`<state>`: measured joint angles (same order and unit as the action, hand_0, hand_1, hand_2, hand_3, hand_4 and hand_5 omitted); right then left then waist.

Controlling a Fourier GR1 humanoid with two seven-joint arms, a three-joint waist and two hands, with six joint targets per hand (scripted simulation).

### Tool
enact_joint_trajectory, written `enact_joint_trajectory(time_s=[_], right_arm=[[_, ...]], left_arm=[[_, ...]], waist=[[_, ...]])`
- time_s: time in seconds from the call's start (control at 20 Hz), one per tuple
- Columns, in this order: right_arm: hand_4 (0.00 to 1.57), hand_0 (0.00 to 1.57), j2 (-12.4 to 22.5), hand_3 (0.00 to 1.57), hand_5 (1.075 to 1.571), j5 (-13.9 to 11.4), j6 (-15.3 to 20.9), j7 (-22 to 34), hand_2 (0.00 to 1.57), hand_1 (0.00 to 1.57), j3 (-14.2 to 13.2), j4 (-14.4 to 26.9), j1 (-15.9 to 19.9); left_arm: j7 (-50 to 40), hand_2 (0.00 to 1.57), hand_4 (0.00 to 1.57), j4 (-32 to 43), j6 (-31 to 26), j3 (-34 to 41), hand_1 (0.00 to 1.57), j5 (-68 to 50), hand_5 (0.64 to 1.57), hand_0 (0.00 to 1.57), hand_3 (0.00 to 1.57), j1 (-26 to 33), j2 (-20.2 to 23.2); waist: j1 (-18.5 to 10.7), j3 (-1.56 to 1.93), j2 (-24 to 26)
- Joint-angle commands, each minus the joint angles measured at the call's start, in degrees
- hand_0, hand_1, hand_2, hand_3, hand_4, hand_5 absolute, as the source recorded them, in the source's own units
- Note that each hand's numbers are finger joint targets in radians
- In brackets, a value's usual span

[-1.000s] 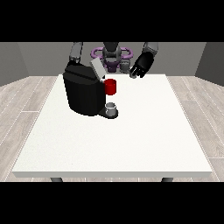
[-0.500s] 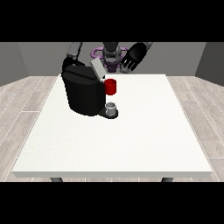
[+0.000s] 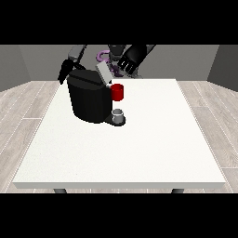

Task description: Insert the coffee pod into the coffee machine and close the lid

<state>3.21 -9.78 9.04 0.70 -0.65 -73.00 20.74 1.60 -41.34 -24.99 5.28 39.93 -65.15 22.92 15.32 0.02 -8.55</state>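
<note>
Front view shows the hand at the view's right [image 3: 128,62] now closer to the coffee machine's [image 3: 90,98] raised lid [image 3: 103,72] than a second ago (fingers apparently curled, contents unclear). A grey cup sits beneath a red thing at the machine [image 3: 117,92]; the lid looks still open.

Desk [image 3: 139,153] plain white; coffee machine [image 3: 88,100] black with a light grey lid [image 3: 103,73] at its 1 o'clock. Red thing at the machine [image 3: 117,92] at its 3 o'clock, grey thing [image 3: 119,114] at 4 o'clock. Both hands black [image 3: 128,62] [image 3: 64,74]; floor [image 3: 28,100] pale grey wood-plank pattern.
</note>
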Motion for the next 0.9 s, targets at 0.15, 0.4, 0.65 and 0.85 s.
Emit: enact_joint_trajectory(time_s=[0.15,0.4,0.65,0.85], right_arm=[[0.0,0.0,0.38,0.0,1.571,0.66,0.26,-2.21,0.0,0.0,-1.35,-0.04,1.83],[0.12,0.0,-1.67,0.0,1.571,-1.07,4.0,1.29,0.0,0.0,-0.83,-0.39,3.87],[0.0,0.0,2.08,0.0,1.571,0.77,0.12,1.87,0.0,0.0,-2.52,-0.92,6.04],[0.15,0.0,1.9,0.0,1.571,0.35,0.71,-0.33,0.0,0.0,-2.38,-1.49,4.8]], left_arm=[[0.87,1.3,0.47,0.49,0.66,0.59,1.27,0.74,1.571,1.27,1.26,-4.14,1.45],[1.81,1.28,0.47,1.63,0.03,0.41,1.21,1.17,1.571,1.21,1.24,-5.04,1.71],[1.8,1.26,0.46,3.76,-1.42,2.0,1.2,0.92,1.571,1.2,1.23,-7.45,4.46],[3.35,1.29,0.43,4.12,0.74,1.49,1.25,1.75,1.571,1.25,1.22,-5.87,3.7]], waist=[[1.11,0.0,-5.59],[0.15,-0.01,-5.9],[2.14,-0.01,-7.93],[2.69,-0.01,-8.97]])
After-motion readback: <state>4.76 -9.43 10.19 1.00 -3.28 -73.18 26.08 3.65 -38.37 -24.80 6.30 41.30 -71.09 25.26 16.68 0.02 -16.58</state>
